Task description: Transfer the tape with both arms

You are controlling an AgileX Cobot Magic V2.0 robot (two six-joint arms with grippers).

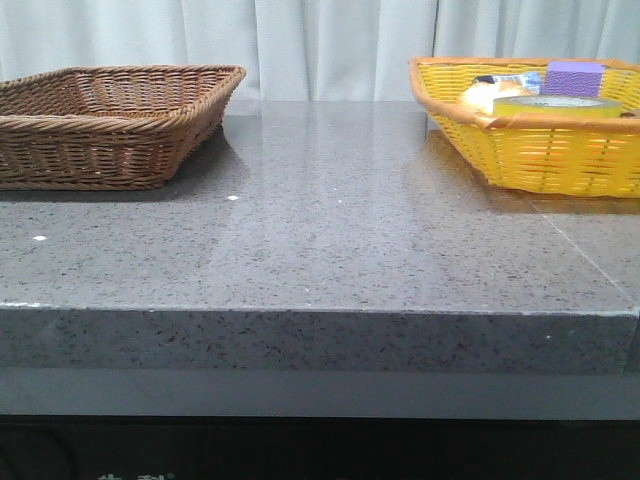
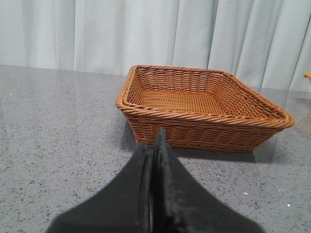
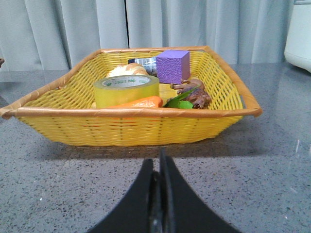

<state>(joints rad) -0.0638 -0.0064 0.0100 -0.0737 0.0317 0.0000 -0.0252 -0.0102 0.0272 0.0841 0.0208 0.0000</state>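
The tape point(image 3: 126, 90), a wide translucent yellow roll with green lettering on its white core, lies flat in the yellow basket point(image 3: 131, 128); in the front view the tape point(image 1: 556, 106) shows just above the basket's rim. My right gripper point(image 3: 159, 162) is shut with nothing in it, low over the table a short way before that basket. My left gripper point(image 2: 155, 143) is shut and empty too, facing the brown wicker basket point(image 2: 204, 124), which holds nothing. Neither arm appears in the front view.
Around the tape in the yellow basket point(image 1: 540, 155) lie a purple block point(image 3: 172, 66), a carrot point(image 3: 138, 102), a bread roll point(image 3: 127, 71) and green and brown pieces point(image 3: 190, 97). The brown basket point(image 1: 105, 140) stands at the table's far left. A white object point(image 3: 299, 36) stands at the right.
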